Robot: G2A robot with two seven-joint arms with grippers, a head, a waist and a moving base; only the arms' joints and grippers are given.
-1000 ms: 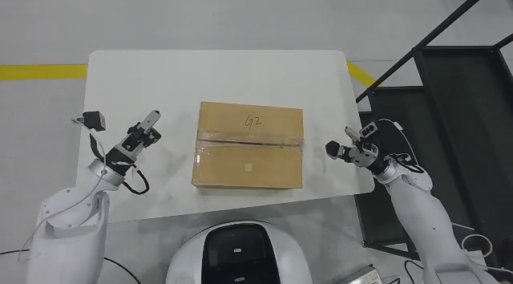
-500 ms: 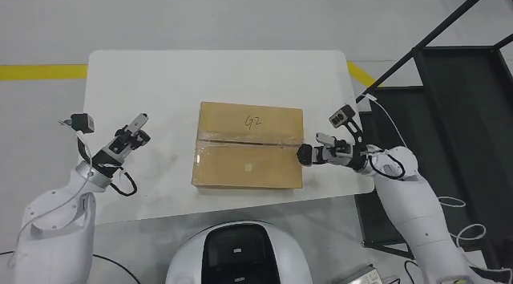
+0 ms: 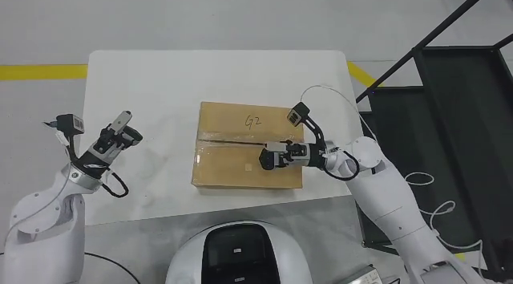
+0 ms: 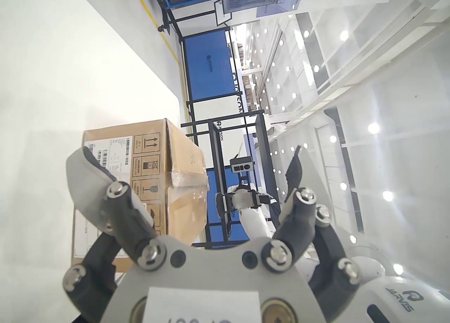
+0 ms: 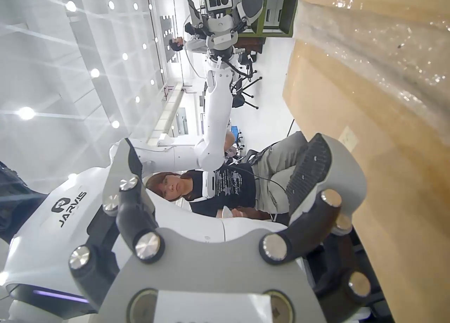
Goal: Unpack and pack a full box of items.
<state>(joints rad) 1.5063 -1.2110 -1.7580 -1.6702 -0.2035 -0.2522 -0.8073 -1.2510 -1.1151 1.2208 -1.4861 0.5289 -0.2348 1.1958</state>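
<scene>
Right gripper [image 3: 267,160] sits low over the top of the cardboard box [image 3: 232,168], its 2 fingers apart and empty, just beside the clear tape [image 3: 232,146] along the flap seam. That sealed box stands mid-way across a white table [image 3: 152,83], on a grey floor with a yellow line [image 3: 40,71] and a black metal rack [image 3: 457,83] alongside. The right arm stretches in from the table's right edge. Left gripper [image 3: 127,126], fingers spread and empty, hangs over the table's left side, well apart from the box.

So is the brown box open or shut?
Shut. The box has its top flaps lying flat, with clear tape running along the seam between them.
</scene>
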